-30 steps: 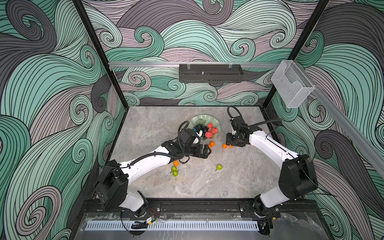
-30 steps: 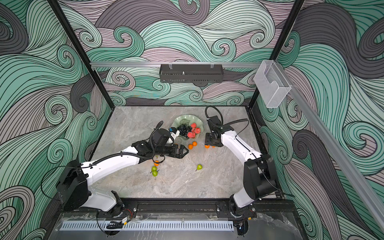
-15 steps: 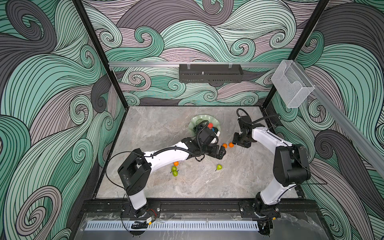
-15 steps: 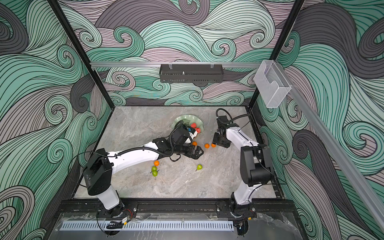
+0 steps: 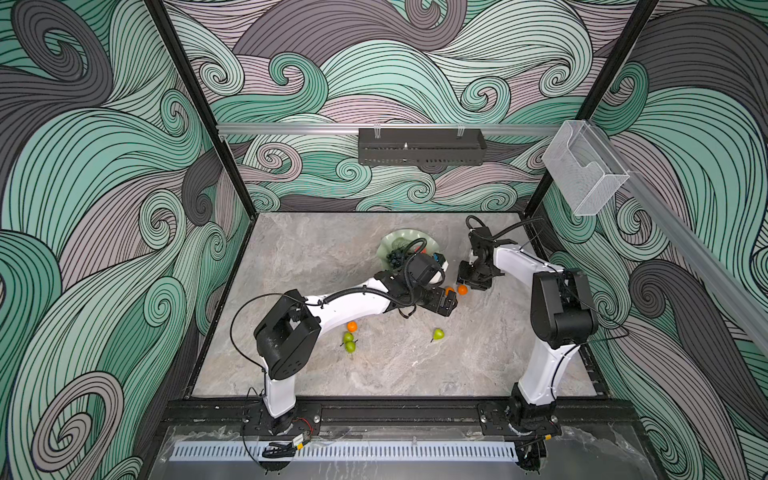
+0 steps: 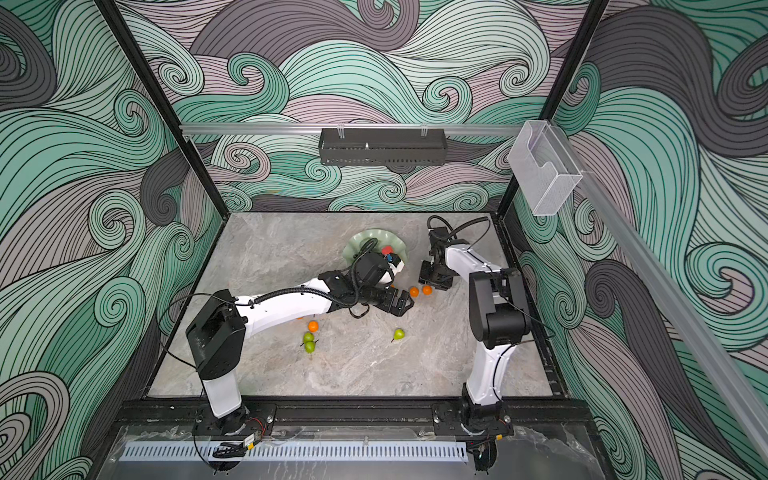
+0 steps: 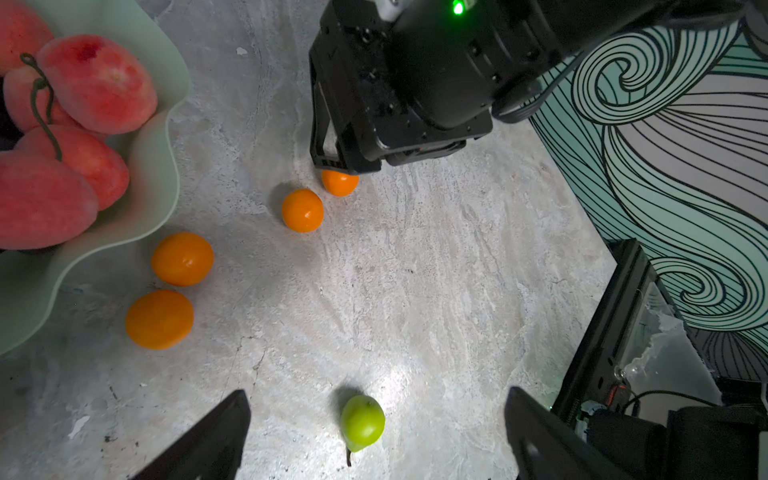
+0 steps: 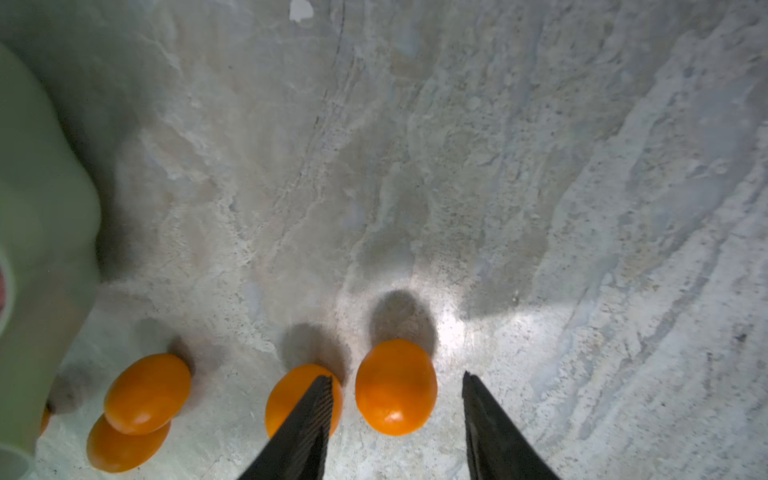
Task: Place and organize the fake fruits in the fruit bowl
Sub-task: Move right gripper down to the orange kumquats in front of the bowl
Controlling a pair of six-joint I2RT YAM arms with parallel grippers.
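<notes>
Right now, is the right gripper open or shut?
Open: the right gripper straddles one orange, with table showing on both sides of it.

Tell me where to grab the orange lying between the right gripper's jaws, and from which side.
Grip the orange across its round middle, coming straight down. It rests on the table, and the open jaws of the right gripper straddle it. A second orange lies close beside one jaw, so keep that jaw in the gap between them.

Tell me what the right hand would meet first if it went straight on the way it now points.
Most likely the orange lying on the table between the open fingers of the right hand. A second orange sits just outside one finger. Depth is unclear.
</notes>
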